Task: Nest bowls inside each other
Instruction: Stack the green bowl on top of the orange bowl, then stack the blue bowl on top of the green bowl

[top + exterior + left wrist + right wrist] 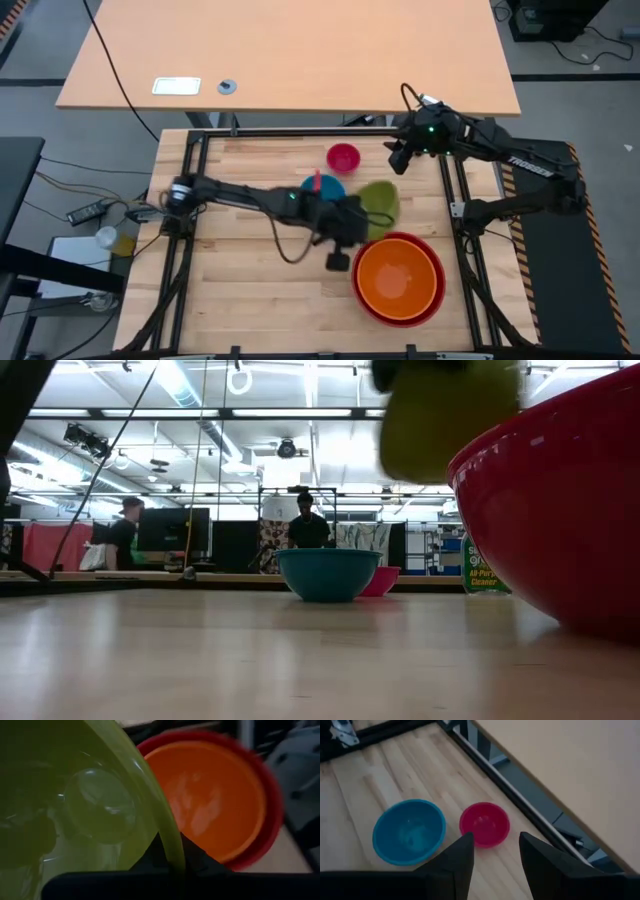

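Note:
My left gripper (358,222) is shut on the lime green bowl (381,204), which hangs in the air at mid-table, just beyond the red bowl (432,300). The orange bowl (397,279) sits nested inside the red one. Behind the left arm the blue bowl (410,831) stands on the table. The small magenta bowl (484,824) stands on the table beside it, toward the far edge. My right gripper (495,855) hovers open above the far right of the table, with nothing between its fingers. My left gripper pinches the green bowl's rim (172,851) between its two fingers, one finger (149,860) inside the bowl and one outside. The fingers come slanting down from the table's left. The bowl (450,420) is tilted and lifted clear of the table, beside the red bowl's far-left rim.
Black frame rails (455,190) run along the table's sides and far edge. A second light wooden table (290,60) stands beyond the far edge. In the low view people (305,525) stand in the room behind. Bare wood lies at the table's near left (250,300).

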Controlling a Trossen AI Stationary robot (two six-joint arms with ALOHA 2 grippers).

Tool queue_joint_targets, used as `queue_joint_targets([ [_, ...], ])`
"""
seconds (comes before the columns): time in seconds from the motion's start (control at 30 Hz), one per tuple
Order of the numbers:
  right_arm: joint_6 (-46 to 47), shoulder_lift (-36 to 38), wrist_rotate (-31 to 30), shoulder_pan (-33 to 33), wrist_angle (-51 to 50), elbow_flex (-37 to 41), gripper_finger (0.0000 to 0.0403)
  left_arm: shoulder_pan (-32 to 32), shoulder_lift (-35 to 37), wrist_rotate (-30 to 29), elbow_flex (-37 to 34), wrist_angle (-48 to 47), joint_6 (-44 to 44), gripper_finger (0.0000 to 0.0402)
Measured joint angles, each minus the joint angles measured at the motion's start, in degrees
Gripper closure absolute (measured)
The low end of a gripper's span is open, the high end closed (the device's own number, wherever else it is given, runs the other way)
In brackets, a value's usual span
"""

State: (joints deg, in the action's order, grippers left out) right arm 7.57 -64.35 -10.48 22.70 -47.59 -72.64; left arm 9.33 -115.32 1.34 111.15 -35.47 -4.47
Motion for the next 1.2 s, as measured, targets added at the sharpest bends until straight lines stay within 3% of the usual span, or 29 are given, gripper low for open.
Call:
queue_joint_targets([
  [0.17, 0.34, 0.88, 1.43, 0.54, 0.63, 0.00, 0.0238, 2.68, -7.60, 7.13, 5.22, 6.36, -0.74, 0.0398],
  [0.4, 3.10, 2.09, 1.82, 0.59, 0.63, 0.00, 0.0238, 4.45, -12.03, 14.83, 5.72, 14.14, 1.33, 0.0377],
  [0.6, 4.93, 2.23, 3.09, 0.59, 0.25, 0.00, 0.0238, 5.05, -12.38, 14.39, 5.75, 15.76, -1.34, 0.0268],
  [0.77, 5.88, 2.20, 3.63, 0.59, 0.33, 0.00, 0.0238, 5.28, -12.20, 13.80, 5.78, 15.58, 4.10, 0.0167],
  [0.87, 6.36, 2.22, 4.97, 0.59, 0.33, 0.00, 0.0238, 4.87, -11.30, 13.65, 5.78, 12.85, 7.73, 0.0136],
  [0.97, 6.44, 2.20, 6.18, 0.39, 0.31, 0.00, 0.0238, 4.09, -8.56, 12.89, 5.85, 4.81, 9.11, 0.0131],
  [1.2, 6.51, 2.15, 7.12, -1.08, 0.65, 0.00, 0.0238, 1.56, -4.19, -1.77, 5.57, -23.97, 0.12, 0.0166],
])
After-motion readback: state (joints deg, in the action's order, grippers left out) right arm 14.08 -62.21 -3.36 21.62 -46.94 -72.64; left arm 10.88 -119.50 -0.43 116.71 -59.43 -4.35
